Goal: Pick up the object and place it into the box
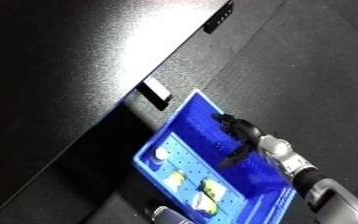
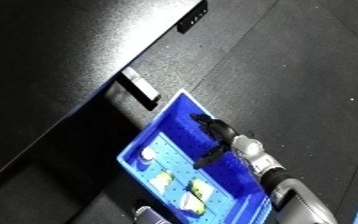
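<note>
Dim, tilted views with coarse grain throughout. A broad pale glare washes the dark bench (image 1: 87, 55) from about eleven o'clock, fading to deep shadow toward seven o'clock. The blue bin (image 1: 189, 132) looks oversaturated, and the black robot hand (image 1: 238, 132) blurs into it.

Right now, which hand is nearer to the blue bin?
Right. The right hand hangs over the blue bin, fingers relaxed and holding nothing. The left hand shows in part at the bottom edge of both views.
</note>
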